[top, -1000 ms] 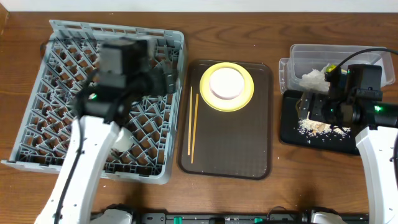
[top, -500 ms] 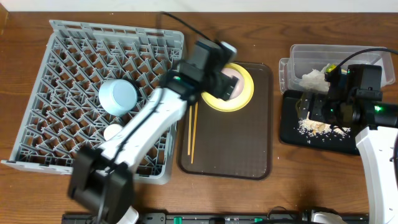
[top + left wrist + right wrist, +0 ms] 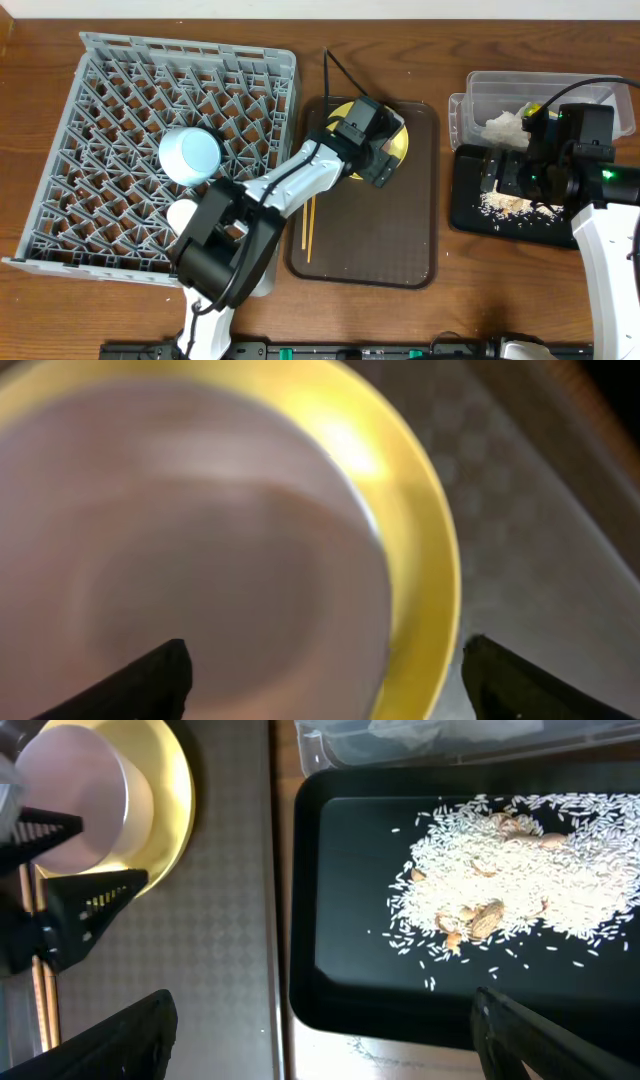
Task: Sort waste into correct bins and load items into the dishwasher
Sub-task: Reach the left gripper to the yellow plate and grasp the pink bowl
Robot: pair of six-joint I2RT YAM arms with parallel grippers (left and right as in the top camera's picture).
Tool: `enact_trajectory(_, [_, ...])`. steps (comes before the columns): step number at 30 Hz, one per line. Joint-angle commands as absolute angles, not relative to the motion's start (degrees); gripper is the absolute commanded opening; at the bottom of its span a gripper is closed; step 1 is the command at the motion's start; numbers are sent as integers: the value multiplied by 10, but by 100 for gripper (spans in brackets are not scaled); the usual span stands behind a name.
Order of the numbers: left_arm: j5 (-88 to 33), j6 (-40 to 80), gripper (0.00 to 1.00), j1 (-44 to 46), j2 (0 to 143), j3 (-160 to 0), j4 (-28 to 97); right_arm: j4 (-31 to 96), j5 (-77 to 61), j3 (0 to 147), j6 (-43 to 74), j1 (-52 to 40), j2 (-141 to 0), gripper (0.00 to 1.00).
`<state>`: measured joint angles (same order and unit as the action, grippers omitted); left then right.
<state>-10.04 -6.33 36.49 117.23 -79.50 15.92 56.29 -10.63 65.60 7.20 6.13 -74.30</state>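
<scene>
My left gripper (image 3: 376, 152) is open and low over the white bowl (image 3: 200, 560), which sits on the yellow plate (image 3: 425, 560) on the brown tray; one finger is inside the bowl, the other outside the plate's rim. The right wrist view also shows the bowl (image 3: 85, 805) and plate (image 3: 170, 780). The light blue bowl (image 3: 190, 153) lies upside down in the grey dish rack (image 3: 190, 45). The chopsticks (image 3: 310, 215) lie on the tray. My right gripper (image 3: 320, 1040) is open and empty over the near-left edge of the black tray (image 3: 350, 920), which holds rice and beige scraps (image 3: 500, 880).
The clear tub (image 3: 540, 78) behind the black tray holds crumpled white paper (image 3: 505, 125) and a yellow-green wrapper (image 3: 535, 108). The brown serving tray (image 3: 380, 240) lies between rack and bins. A small white object (image 3: 183, 213) sits in the rack.
My left arm swung right from above the rack to the yellow plate, leaving the blue bowl in the rack. My right arm has not moved.
</scene>
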Motion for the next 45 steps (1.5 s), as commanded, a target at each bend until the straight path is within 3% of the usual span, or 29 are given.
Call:
enact_trajectory(1, [-93, -69, 76, 364, 1182, -801, 155, 566, -105, 664, 77, 66, -739, 91])
enact_trajectory(6, [-93, -69, 33, 364, 1182, -801, 157, 568, -105, 664, 76, 66, -739, 91])
enact_trajectory(9, [-94, -69, 26, 365, 1179, -801, 157, 570, -105, 664, 76, 66, -739, 92])
enact_trajectory(12, [-94, -69, 8, 365, 1159, -802, 153, 572, -105, 664, 76, 66, -739, 92])
enact_trajectory(13, [-94, -68, 6, 365, 1151, -802, 153, 573, -105, 664, 76, 66, -739, 91])
enact_trajectory(22, [-94, -66, 6, 351, 1030, -802, 180, 576, -105, 664, 76, 66, -739, 91])
enact_trajectory(28, [-129, 0, 6, 276, 933, -802, 201, 576, -105, 664, 76, 66, -739, 92])
enact_trajectory(45, [-666, 120, 6, -30, 997, -801, 181, 576, -105, 664, 76, 66, -739, 92])
